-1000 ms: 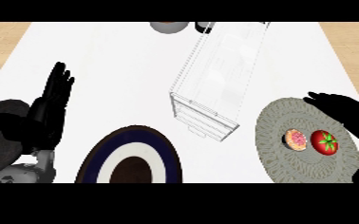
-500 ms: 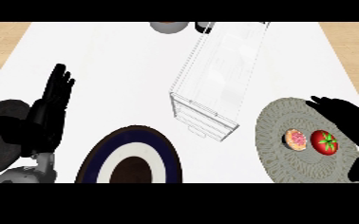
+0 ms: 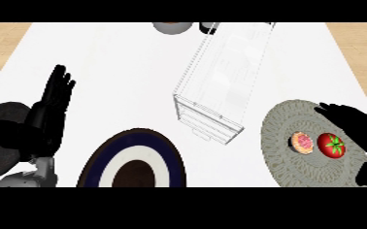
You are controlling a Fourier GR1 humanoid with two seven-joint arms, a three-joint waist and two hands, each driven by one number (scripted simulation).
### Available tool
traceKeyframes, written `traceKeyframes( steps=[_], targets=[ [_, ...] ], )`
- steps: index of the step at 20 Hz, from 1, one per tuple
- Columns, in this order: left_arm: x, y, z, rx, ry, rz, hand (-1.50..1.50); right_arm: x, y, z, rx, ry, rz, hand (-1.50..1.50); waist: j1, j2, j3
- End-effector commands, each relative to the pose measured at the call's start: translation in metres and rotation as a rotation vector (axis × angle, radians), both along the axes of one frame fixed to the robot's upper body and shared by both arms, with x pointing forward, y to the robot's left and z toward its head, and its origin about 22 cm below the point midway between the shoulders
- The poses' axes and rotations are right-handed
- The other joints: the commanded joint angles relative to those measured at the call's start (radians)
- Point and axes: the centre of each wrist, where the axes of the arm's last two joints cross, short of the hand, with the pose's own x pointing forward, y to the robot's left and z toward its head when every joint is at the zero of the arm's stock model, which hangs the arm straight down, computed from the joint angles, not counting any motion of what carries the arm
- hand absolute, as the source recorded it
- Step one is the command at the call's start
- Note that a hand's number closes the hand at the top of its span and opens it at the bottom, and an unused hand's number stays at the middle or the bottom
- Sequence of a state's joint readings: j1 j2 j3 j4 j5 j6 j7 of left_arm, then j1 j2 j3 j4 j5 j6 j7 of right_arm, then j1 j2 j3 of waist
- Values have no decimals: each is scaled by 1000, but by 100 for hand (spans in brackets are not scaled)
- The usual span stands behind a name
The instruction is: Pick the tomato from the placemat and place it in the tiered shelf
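A red tomato (image 3: 332,144) with a green stem lies on the round grey placemat (image 3: 283,140) at the right, next to a pink doughnut-like piece (image 3: 302,142). My right hand (image 3: 347,118) hovers just above and right of the tomato, fingers straight and pointing up-left, holding nothing. The tiered shelf (image 3: 224,75) is a clear wire frame lying across the middle of the white counter. My left hand (image 3: 50,108) rests open at the left edge, fingers up.
A dark blue and white plate (image 3: 132,161) sits at the lower middle, left of the shelf's near end. Two small round items, a grey bowl (image 3: 171,27) and a dark cup (image 3: 208,27), stand at the counter's far edge.
My right hand has slid down and slightly right, closer to the tomato. My left hand has barely moved.
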State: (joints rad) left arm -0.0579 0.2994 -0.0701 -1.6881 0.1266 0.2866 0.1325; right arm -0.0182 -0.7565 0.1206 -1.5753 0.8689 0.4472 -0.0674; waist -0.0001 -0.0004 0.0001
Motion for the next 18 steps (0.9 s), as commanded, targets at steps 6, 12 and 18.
traceKeyframes(
  steps=[6, 12, 18],
  targets=[
    [5, 16, -3, -3, 8, 2, 0, 14, -12, -38, 45, -8, 13, -150, 3, 1, 0],
    [12, 20, 0, -10, -5, 9, 0, 7, 0, -57, 51, -21, 40, -150, -1, 0, 0],
    [1, 0, -9, 1, 9, 6, 0, 20, -15, -76, 52, 46, 9, -150, 3, 1, 0]
  ],
)
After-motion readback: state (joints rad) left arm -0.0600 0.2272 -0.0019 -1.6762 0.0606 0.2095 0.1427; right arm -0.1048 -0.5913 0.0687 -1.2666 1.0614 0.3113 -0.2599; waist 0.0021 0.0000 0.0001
